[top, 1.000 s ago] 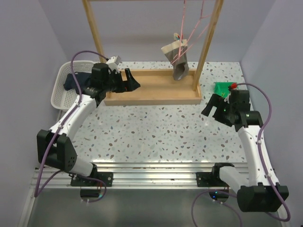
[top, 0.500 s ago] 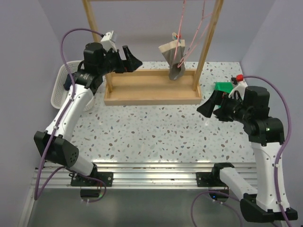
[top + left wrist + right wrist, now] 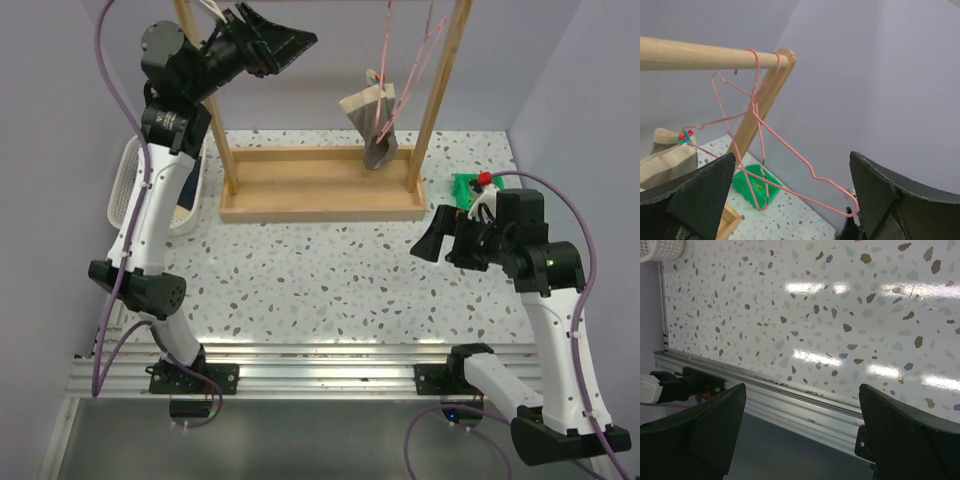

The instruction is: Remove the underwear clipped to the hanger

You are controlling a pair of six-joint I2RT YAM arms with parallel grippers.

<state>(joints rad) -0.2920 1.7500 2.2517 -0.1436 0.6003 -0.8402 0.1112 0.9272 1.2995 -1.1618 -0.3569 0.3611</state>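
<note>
Terrazzo worktop [image 3: 320, 280] under a wooden rack [image 3: 320, 190]; left gripper [image 3: 282, 38] has risen from the far-left edge to rail height, spread wide, empty, facing the pink wire hanger [image 3: 771, 127]; grey briefs [image 3: 372, 125] hang clipped far-right, likely next; right gripper [image 3: 427, 240] gapes empty by the right edge.

Top: high behind the arm bases, down over the whole table [image 3: 330, 270]. Left wrist: close on the pink hangers [image 3: 756, 107], shared with top. Right wrist: low over the table's near edge.

Pink hangers [image 3: 386, 50] and wooden post [image 3: 440, 90] hem in grey underwear [image 3: 380, 148].
</note>
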